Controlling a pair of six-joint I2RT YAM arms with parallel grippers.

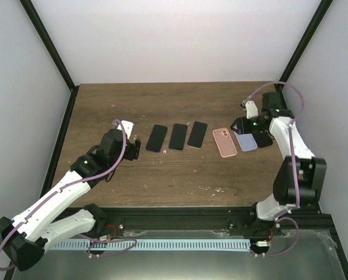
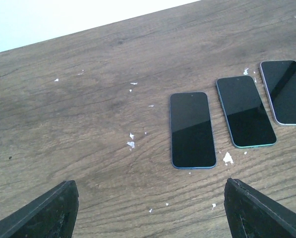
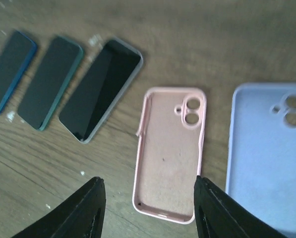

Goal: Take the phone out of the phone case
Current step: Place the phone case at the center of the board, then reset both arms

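Note:
Three dark-screened phones lie face up in a row mid-table: left [image 1: 156, 138], middle [image 1: 178, 136], right [image 1: 197, 134]. They show in the left wrist view [image 2: 191, 130], [image 2: 245, 111], [image 2: 286, 91] and the right wrist view [image 3: 10, 70], [image 3: 49, 82], [image 3: 99, 89]. An empty pink case [image 1: 224, 142] [image 3: 170, 153] lies open side up beside a lavender case [image 1: 245, 140] [image 3: 269, 153]. My left gripper [image 1: 133, 149] [image 2: 150, 218] is open and empty, just left of the phones. My right gripper [image 1: 242, 125] [image 3: 148, 213] is open and empty, over the pink case.
A dark case-like object [image 1: 262, 140] lies right of the lavender case, partly under my right arm. Small white flecks [image 2: 131, 144] dot the wooden table [image 1: 162, 105]. White walls with black frame posts close in the back and both sides.

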